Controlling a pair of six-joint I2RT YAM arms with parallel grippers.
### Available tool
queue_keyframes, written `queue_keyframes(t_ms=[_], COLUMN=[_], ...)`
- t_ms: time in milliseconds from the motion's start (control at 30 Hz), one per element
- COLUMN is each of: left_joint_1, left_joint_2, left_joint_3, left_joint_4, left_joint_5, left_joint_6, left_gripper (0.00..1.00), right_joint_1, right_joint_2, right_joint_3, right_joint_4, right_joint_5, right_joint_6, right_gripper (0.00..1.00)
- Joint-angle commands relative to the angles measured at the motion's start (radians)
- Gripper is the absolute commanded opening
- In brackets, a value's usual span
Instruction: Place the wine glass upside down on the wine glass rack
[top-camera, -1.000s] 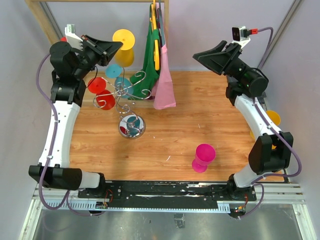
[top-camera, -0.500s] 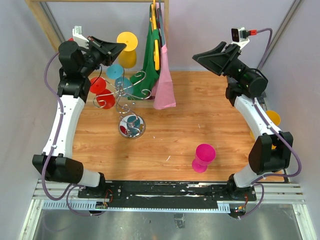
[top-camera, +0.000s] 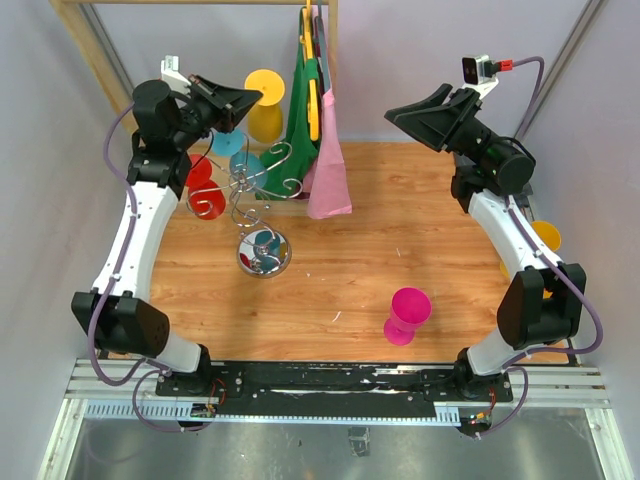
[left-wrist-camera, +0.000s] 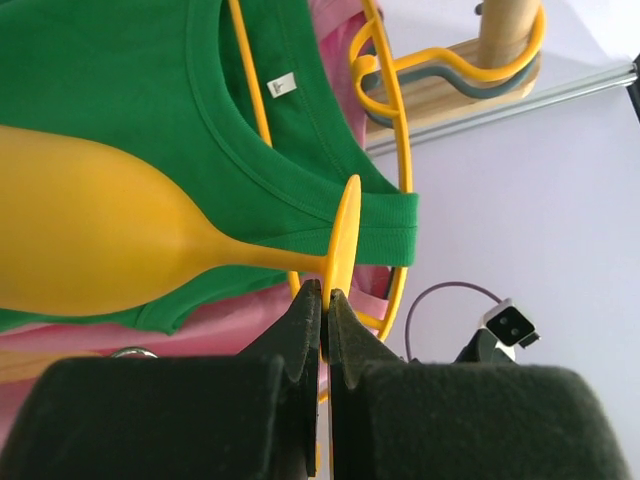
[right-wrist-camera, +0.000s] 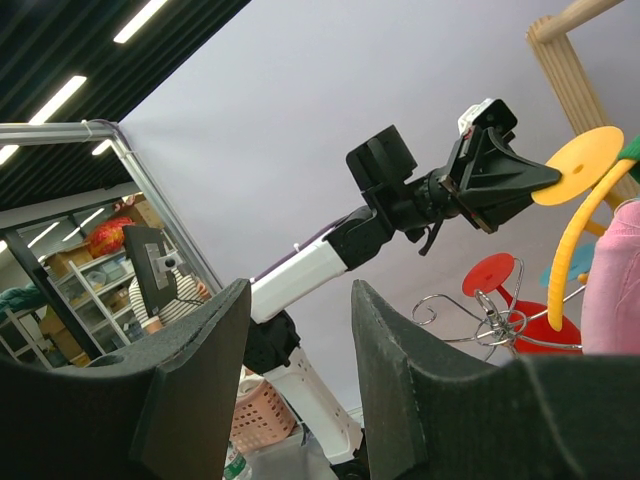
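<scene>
Now the left pincer (left-wrist-camera: 325, 298) is clamped on the rim of the yellow wine glass (left-wrist-camera: 100, 245) foot, probably so the bowl hangs down and the stem is free to slip into a hook. The glass is aloft just behind the chrome wine glass rack (top-camera: 258, 185), not yet hung. A red glass (top-camera: 208, 200) and teal glasses (top-camera: 245, 165) hang there. The right pincer (right-wrist-camera: 300, 340) hovers half-spread and empty, well apart.
</scene>
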Motion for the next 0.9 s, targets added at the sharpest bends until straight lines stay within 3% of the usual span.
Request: queue_keyframes(t_ms=[0,867], left_joint_1=[-0.015,-0.054], left_joint_2=[0.021,-0.073], left_joint_3=[0.022,-0.05], left_joint_4=[0.03,-0.153], left_joint_5=[0.032,-0.07], left_joint_6=[-0.015,0.002], left_gripper=[0.0,0.0], right_joint_1=[-0.031,-0.033], right_joint_2=[0.004,0.03], right_joint_3=[0.007,0.009], right_joint_4=[0.06,0.062], right_joint_5=[-0.016,-0.006], right_joint_6=[-0.018,-0.014], right_gripper=[0.46,0.46])
